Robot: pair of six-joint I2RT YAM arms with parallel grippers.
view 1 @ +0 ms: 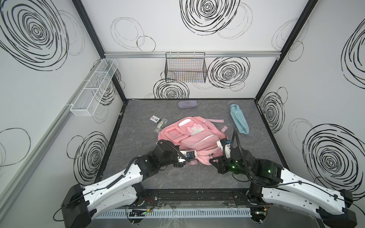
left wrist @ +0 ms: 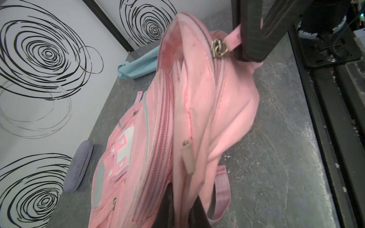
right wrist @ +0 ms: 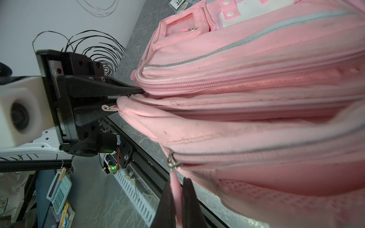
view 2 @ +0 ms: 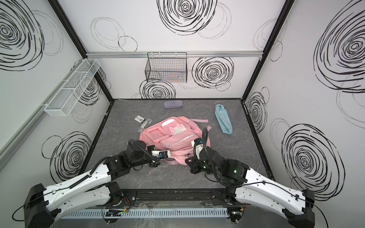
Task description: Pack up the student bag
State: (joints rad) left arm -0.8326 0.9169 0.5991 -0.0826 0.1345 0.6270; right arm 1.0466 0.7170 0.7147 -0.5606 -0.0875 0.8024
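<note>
Top views both place one pink student bag (view 1: pixel 193 136) mid-frame on the grey counter (view 1: pixel 138 142), front pockets up. Two tools meet its lower edge, where the arms and their wrist cameras partly hide it. In the right wrist view, the left tool (right wrist: pixel 134 96) is clamped on the fabric rim of the bag's opening, and the right tool (right wrist: pixel 178 189) is pinched tight on one pink pull tab (right wrist: pixel 174 177).

Around the bag lie four things:
- one light-blue pouch (view 1: pixel 239 119) to its upper right
- one light-purple case (view 1: pixel 187 104) above it
- one card (view 1: pixel 155 119) at its upper left
- one clear packet (view 1: pixel 160 126) just beside the card

Two baskets hang on the walls: one black wire basket (view 1: pixel 185 69) and one white mesh basket (view 1: pixel 94 86).
</note>
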